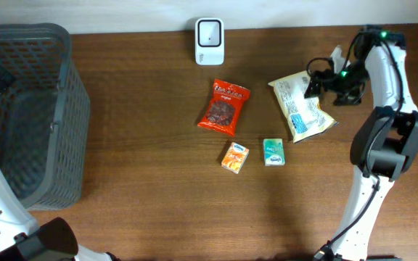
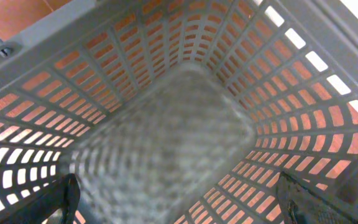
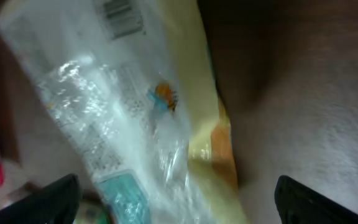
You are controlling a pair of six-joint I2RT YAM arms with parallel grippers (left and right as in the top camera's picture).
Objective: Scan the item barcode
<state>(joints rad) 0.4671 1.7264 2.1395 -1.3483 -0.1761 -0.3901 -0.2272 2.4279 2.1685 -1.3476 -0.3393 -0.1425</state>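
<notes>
A yellow and white snack bag (image 1: pixel 301 109) lies at the right of the table. My right gripper (image 1: pixel 319 82) hovers over its right edge, open and holding nothing. In the right wrist view the bag (image 3: pixel 135 118) fills the space between the two dark fingers (image 3: pixel 48 202), and a barcode (image 3: pixel 120 14) shows at its far end. A white scanner (image 1: pixel 209 41) stands at the back middle. My left gripper (image 2: pixel 179 211) is open over the inside of the grey basket (image 2: pixel 160 143), and nothing is between its fingers.
A red snack bag (image 1: pixel 223 107) lies mid-table, with a small orange box (image 1: pixel 235 156) and a small green box (image 1: pixel 273 151) in front of it. The grey mesh basket (image 1: pixel 64 116) takes up the left side. The right arm reaches in from the front edge, at the right.
</notes>
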